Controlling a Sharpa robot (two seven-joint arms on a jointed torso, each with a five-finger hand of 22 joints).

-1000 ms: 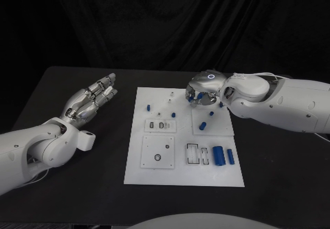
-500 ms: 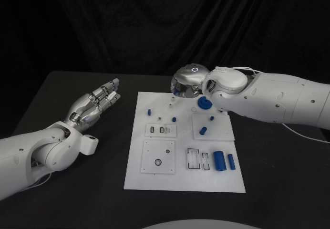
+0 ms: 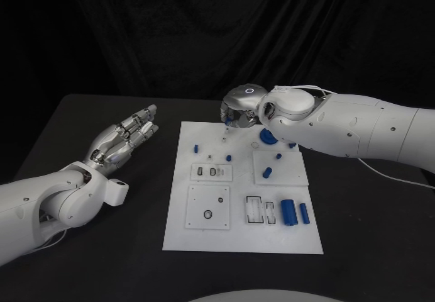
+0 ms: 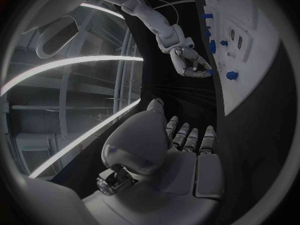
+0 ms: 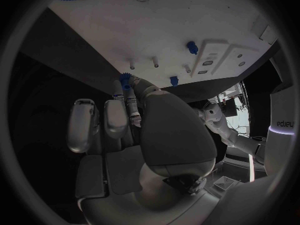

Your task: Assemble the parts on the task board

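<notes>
The fingers (image 5: 127, 92) on the right hand (image 3: 239, 113) were pinched around a small blue gear (image 5: 125, 78), thumb against one finger, with the other fingers curled in. You could see it best in the right wrist view, where the little toothed piece sat right at the fingertips, just off the far edge of the task board (image 3: 236, 236) and close to two small white pegs (image 5: 144, 62) standing on the board. In the head view that hand hung over the far edge of the board with its back to the camera, but the gear itself showed at the fingertips there. The left hand (image 3: 124, 137) was off to the side, above the black table (image 3: 109, 251) and well apart from the board, palm facing sideways, fingers straight, side by side and holding nothing; the left wrist view showed the same flat open palm (image 4: 181, 155). As for the parts, a large blue gear (image 3: 268, 136) lay on the board near the right hand, a blue peg (image 3: 195, 148) stood near the board's left edge, another small blue piece (image 3: 229, 157) sat near the middle, and a short blue cylinder (image 3: 268, 171) lay tilted on a raised square plate. Nearer the robot, a fat blue cylinder (image 3: 288, 212) and a thinner one (image 3: 303, 213) lay side by side next to a pair of slotted recesses (image 3: 261, 208).
</notes>
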